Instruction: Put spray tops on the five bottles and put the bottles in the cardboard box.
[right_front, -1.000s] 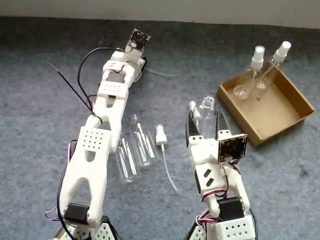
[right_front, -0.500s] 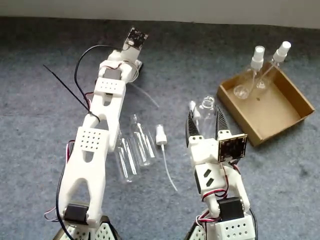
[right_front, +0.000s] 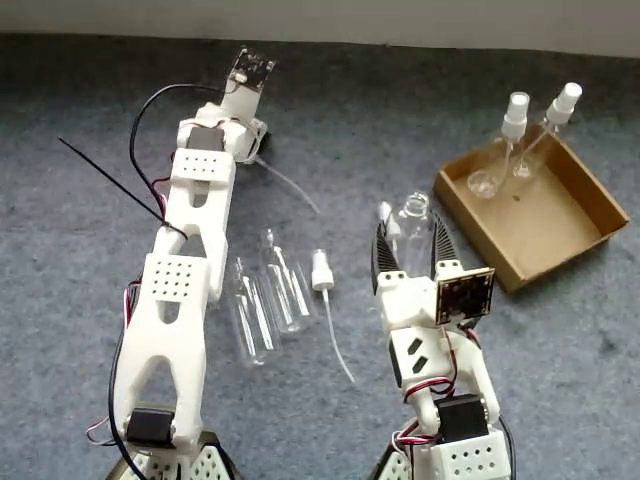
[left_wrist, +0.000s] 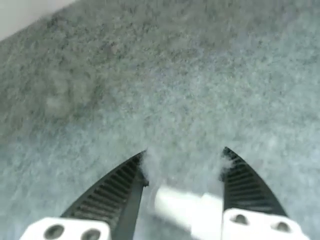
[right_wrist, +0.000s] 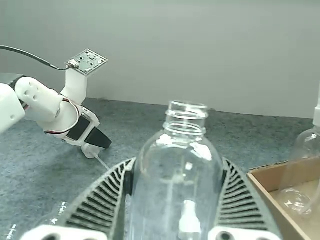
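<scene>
Box (right_front: 556, 226), two capped bottles (right_front: 511, 131) leaning inside

Soft, even light, perhaps overhead.

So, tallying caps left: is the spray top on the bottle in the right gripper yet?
Off. The bottle in the right gripper ends in a bare, open threaded neck.
</scene>
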